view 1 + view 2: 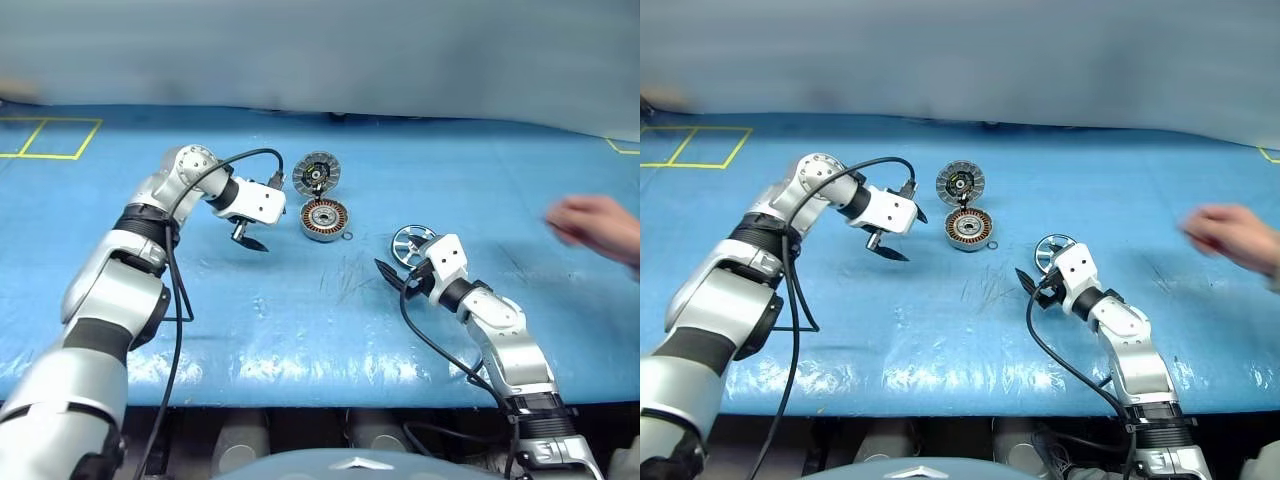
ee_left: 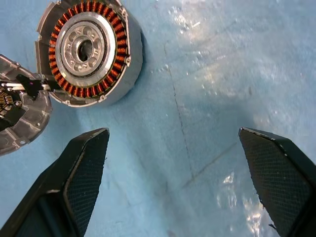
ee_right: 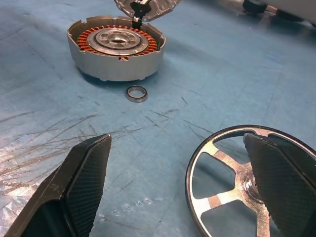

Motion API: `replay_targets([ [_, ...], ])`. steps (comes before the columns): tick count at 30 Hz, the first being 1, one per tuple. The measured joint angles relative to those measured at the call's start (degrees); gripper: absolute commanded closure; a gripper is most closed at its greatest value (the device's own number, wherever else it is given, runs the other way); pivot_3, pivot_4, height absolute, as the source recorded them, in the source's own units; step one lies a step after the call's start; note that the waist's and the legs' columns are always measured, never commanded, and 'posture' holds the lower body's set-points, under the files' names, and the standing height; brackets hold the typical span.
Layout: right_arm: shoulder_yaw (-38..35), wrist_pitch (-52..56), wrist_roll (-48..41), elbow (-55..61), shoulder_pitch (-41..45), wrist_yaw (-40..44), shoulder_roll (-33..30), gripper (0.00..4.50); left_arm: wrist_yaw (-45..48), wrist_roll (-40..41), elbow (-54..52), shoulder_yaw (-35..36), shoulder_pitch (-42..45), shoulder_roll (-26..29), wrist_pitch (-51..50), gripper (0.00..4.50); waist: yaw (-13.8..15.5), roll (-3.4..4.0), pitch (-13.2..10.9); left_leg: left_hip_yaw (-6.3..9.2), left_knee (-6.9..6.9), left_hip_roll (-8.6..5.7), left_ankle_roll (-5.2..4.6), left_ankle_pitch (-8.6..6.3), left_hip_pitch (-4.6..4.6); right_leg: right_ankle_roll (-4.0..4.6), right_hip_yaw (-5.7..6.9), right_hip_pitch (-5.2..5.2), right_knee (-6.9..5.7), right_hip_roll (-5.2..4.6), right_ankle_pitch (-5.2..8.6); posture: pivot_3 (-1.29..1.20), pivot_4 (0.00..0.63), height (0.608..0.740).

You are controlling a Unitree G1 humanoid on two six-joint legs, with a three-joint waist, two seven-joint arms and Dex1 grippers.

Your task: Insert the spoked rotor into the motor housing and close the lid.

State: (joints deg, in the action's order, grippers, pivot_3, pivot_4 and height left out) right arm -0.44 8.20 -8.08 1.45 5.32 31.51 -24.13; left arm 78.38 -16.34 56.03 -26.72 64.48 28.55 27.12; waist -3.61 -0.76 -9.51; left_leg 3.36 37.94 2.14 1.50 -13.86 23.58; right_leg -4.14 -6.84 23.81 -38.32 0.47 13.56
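Pick-up step, nothing grasped yet. The spoked rotor [image 1: 412, 243] lies flat on the blue table [image 1: 300, 330], just beside the right gripper [image 1: 387, 272], whose jaws stand wide and empty; in the right wrist view one finger overlaps the rotor's rim. The motor housing [image 1: 324, 219] sits open, copper windings up, near table centre, with the lid [image 1: 316, 173] tilted behind it and touching its far edge. A small metal ring [image 3: 136, 94] lies on the table just beside the housing. The left gripper [image 1: 248, 240] hovers near the housing, jaws wide, empty. A person's hand [image 1: 595, 228] is over the table's right edge. Next, probably: the right jaws straddle the rotor's rim and close, then carry it over the housing hub.
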Motion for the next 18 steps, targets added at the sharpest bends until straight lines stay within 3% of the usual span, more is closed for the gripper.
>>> replay_targets([
  [11,1.49,0.01,0.41,2.58,-1.99,-0.92,1.77,0.01,-5.94,-5.02,9.30,-1.96,7.80,-8.26,1.43,0.00,0.02,0.00,0.00,0.02,0.02,-0.05,-0.02,-0.01,-0.02,-0.05,-0.02,-0.06,0.04,0.00,-0.01,0.00,0.150,0.740],
  [18,1.70,0.00,0.78,4.24,-4.78,-2.57,2.43,0.01,-8.42,-10.01,15.12,-4.52,9.60,-10.52,2.88,0.00,-0.17,0.00,0.00,0.02,0.03,-0.05,-0.02,-0.01,-0.03,-0.13,-0.03,-0.06,0.02,0.00,0.03,0.00,0.150,0.740],
])
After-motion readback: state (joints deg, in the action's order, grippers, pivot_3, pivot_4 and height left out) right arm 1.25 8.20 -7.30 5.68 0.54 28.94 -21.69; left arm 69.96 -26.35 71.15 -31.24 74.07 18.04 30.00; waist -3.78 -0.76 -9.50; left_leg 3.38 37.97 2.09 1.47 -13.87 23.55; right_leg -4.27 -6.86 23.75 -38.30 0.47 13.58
